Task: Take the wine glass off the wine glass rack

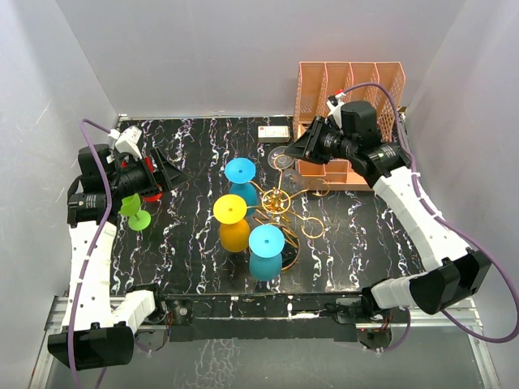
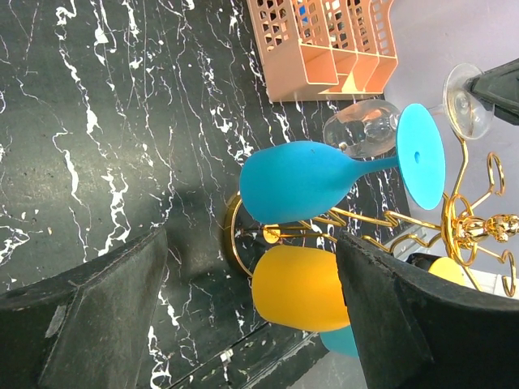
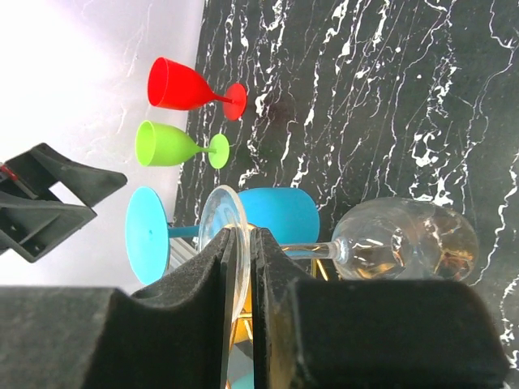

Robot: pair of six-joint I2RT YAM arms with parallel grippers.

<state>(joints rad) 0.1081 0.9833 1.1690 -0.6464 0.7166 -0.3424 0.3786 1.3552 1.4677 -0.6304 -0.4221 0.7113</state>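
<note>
The right hand pinches the clear wine glass by its foot — apparently firmly; left hand gapes wide, empty.

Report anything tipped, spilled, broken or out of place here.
Nothing stands out. The red glass and green glass stand upright on the table. The rest hang bowl-down from the gold rack. No breakage or spill shows.

An orange slotted organizer stands at the far right of the black marbled table. A small box lies just beside it.
</note>
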